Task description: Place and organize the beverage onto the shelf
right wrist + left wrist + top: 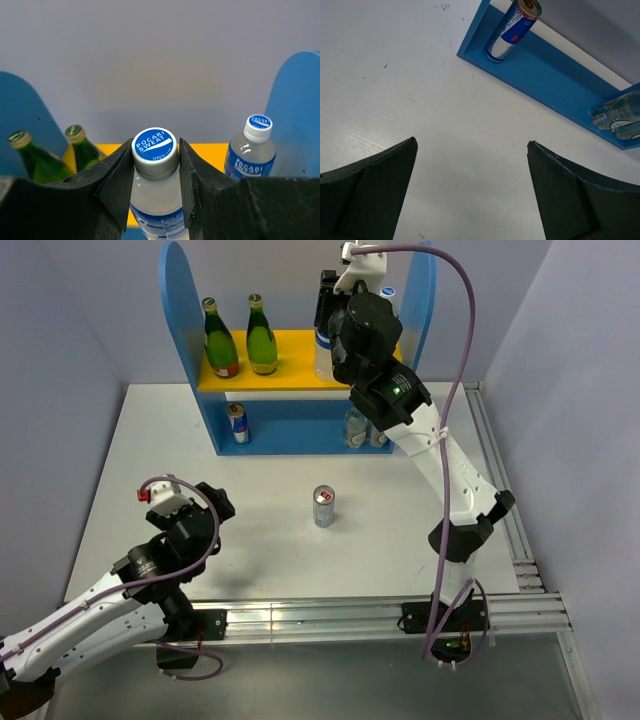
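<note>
The jaws of the right gripper [156, 165] are closed on the neck of a clear plastic water bottle with a blue cap [155, 145], just under the cap. The bottle is over the yellow-orange upper board [210, 150] of the blue two-tier shelf [295, 100], right of centre; whether its base rests there I cannot tell. That stiff neck is a sound hold, since the thin, smooth body would likely flex and slip, and the liquid makes it fairly heavy. The left gripper [472, 190] has its jaws wide and empty over the white tabletop [395, 75]. A small silver can [324, 506] stands mid-tabletop: probably light and easily dented, best taken across its middle.
</note>
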`<action>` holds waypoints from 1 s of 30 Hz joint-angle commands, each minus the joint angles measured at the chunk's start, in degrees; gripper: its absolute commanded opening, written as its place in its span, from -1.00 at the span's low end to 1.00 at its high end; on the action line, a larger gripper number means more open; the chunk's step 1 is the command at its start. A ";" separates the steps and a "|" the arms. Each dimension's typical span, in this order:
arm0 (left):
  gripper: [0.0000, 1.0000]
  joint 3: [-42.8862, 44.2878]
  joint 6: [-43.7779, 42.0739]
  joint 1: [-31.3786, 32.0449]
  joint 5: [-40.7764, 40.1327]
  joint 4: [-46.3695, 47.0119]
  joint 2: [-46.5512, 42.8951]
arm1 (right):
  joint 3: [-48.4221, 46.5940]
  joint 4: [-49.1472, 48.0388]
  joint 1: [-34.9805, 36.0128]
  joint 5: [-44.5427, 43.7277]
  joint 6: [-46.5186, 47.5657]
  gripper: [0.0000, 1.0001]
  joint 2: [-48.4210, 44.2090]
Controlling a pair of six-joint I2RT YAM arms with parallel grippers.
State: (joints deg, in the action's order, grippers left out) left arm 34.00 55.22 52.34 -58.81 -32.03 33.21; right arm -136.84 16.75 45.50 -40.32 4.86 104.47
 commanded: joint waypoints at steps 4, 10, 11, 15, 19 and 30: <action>0.96 0.02 -0.03 0.22 0.01 1.09 -0.60 | -4.05 -13.41 -4.70 5.42 0.59 -1.00 -0.41; 0.96 0.10 -0.12 0.22 -0.08 1.18 0.01 | -2.47 -15.96 -7.61 6.30 0.67 -1.00 1.44; 0.96 0.19 -0.11 0.31 -0.08 1.09 0.36 | -2.47 -15.79 -8.31 6.65 -0.20 -1.00 1.62; 0.96 0.45 0.15 0.22 -0.26 0.74 0.89 | -0.72 -15.35 -10.51 7.97 -3.01 -1.00 2.32; 0.96 0.37 -0.03 0.22 -0.34 1.01 0.80 | 2.36 -16.14 -11.74 8.59 -4.16 -1.00 2.50; 0.96 0.45 0.06 0.22 -0.34 0.83 0.98 | 11.77 -19.92 -12.89 8.50 -4.78 -1.00 1.88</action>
State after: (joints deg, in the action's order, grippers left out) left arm 33.98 55.24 52.34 -58.78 -32.01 34.00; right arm -124.55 6.15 32.95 -32.42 0.84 108.60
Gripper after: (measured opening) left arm 0.981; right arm 0.439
